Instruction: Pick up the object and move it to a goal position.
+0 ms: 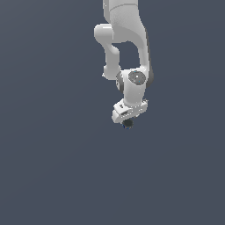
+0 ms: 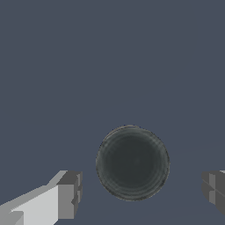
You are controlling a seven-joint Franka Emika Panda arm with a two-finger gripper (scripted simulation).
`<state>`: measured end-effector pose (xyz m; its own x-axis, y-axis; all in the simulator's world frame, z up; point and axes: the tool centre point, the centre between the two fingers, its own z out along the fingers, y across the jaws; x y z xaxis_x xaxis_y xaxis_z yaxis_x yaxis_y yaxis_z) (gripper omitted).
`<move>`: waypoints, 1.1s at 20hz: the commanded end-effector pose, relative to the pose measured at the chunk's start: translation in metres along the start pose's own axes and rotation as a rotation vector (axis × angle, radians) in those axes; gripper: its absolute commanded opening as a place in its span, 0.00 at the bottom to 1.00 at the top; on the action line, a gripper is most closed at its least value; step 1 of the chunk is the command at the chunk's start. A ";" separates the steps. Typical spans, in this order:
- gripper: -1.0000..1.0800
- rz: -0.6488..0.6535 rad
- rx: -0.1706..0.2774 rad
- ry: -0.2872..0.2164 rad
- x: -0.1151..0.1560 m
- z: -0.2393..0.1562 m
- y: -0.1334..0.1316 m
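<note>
The small round can (image 2: pixel 132 163), seen from the wrist as a dark circular top, sits on the plain grey floor (image 1: pixel 52 176) between the two fingertips (image 2: pixel 69 194) of the gripper (image 2: pixel 140 191), touching neither; in the exterior view it is only a dark speck with a hint of blue just below the hand. The gripper is spread wide with clear gaps on both sides, holding nothing. Since the can looks nearer one finger than the other, I judge that closing could nudge it sideways, or the pads could close above its low rim and slip off.
</note>
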<state>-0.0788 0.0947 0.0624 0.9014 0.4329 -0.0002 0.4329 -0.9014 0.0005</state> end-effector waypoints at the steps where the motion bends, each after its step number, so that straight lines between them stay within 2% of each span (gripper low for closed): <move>1: 0.96 0.000 0.000 -0.001 0.000 0.005 0.000; 9: 0.96 -0.004 0.000 0.000 -0.002 0.039 -0.001; 15: 0.96 -0.005 0.000 0.000 -0.001 0.049 -0.001; 16: 0.00 -0.005 0.000 0.000 -0.001 0.049 -0.001; 22: 0.00 -0.005 0.000 0.000 -0.001 0.049 -0.001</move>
<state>-0.0802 0.0951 0.0146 0.8994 0.4372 0.0005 0.4372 -0.8994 0.0008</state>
